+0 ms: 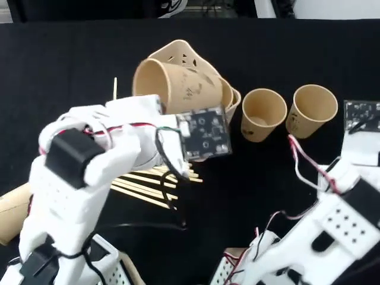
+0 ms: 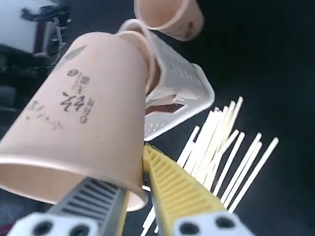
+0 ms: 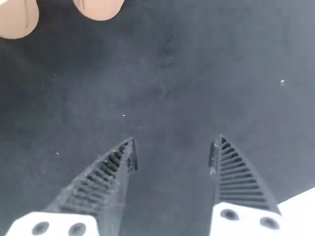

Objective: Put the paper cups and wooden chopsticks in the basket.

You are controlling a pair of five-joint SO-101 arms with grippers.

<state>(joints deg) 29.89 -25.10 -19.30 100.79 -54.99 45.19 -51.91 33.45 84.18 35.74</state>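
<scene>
My left gripper (image 2: 135, 189) is shut on the rim of a tan paper cup (image 2: 83, 128), held tilted on its side just over the cream plastic basket (image 2: 179, 93). From above, that cup (image 1: 163, 86) lies across the basket (image 1: 178, 56), which holds at least one other cup at its right side. Two more paper cups (image 1: 261, 113) (image 1: 310, 108) stand upright to the right of the basket. Wooden chopsticks (image 1: 148, 184) lie spread on the black cloth under the left arm, also seen as pale sticks (image 2: 221, 147). My right gripper (image 3: 172, 150) hangs open over bare cloth.
A paper cup (image 1: 13, 211) lies at the left edge of the table. A single thin stick (image 1: 115, 89) stands left of the basket. Black cloth (image 1: 255, 190) covers the table, with open room in the middle front.
</scene>
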